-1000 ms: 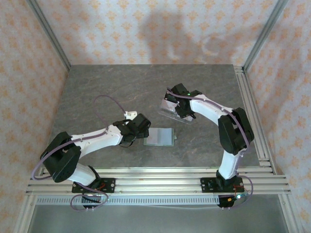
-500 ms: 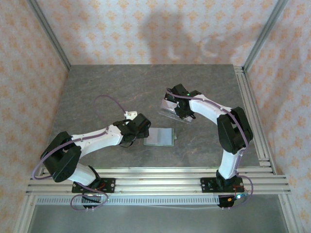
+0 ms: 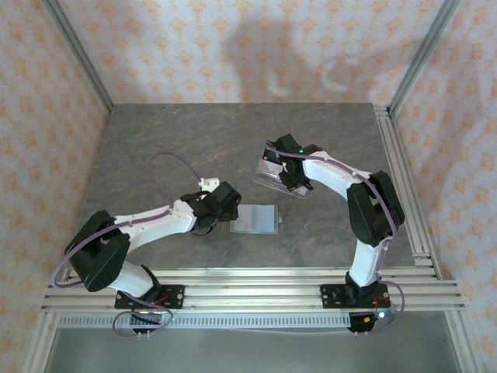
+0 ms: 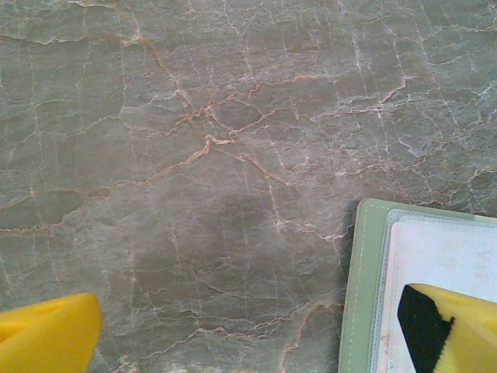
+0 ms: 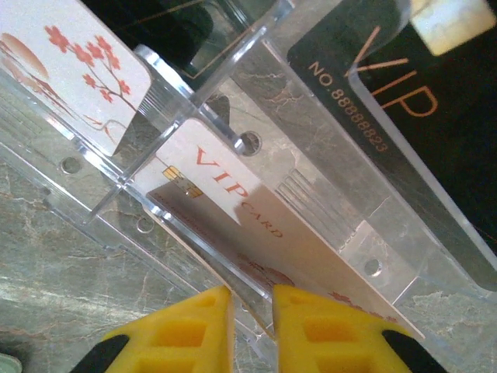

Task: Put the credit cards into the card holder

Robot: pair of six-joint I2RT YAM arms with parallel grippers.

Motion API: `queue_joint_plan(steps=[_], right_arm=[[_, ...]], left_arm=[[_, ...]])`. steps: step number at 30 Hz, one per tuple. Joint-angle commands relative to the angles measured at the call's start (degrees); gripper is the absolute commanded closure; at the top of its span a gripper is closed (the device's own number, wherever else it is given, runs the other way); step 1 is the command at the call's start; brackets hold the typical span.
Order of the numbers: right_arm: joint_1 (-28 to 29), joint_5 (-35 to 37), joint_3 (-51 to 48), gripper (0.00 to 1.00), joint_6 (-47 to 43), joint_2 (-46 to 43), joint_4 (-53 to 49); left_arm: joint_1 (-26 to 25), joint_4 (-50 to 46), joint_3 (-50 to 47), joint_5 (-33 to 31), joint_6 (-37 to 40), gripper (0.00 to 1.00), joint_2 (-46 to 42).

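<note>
At stand point(image 5: 311, 210), R fingers point(image 5: 203, 326) closing on credit card point(image 5: 233, 194), L fingers point(image 4: 454, 326) wide over card holder point(image 4: 359, 295)

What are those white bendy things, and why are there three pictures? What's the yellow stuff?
Those are two robot arms bolted to a table. One picture looks down from above; the other two come from small cameras on each arm's wrist. The yellow bits grab things. The left fingers are open at the edge of a green wallet with what looks like a card in it. The right fingers are closing on a white card sitting in a clear stand.
</note>
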Motion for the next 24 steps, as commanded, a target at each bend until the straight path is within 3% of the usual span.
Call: queue_joint_plan(steps=[1, 12, 16, 24], right_arm=[[-0.19, -1.02, 1.01, 0.83, -0.81, 2.55, -2.64], [-0.19, -6.14, 2.08, 0.92, -6.9, 1.51, -3.13], [-0.19, -7.6, 3.33, 1.0, -8.98, 0.84, -3.76], [-0.23, -9.67, 6.51, 1.0, -10.99, -1.53, -5.5]], left_arm=[[0.66, 0.6, 1.34, -0.64, 0.67, 0.0, 0.68], [0.66, 0.74, 1.34, -0.68, 0.96, 0.0, 0.54], [0.66, 0.6, 1.56, -0.74, 1.2, 0.0, 0.33], [0.66, 0.35, 1.74, -0.99, 1.51, 0.0, 0.23]])
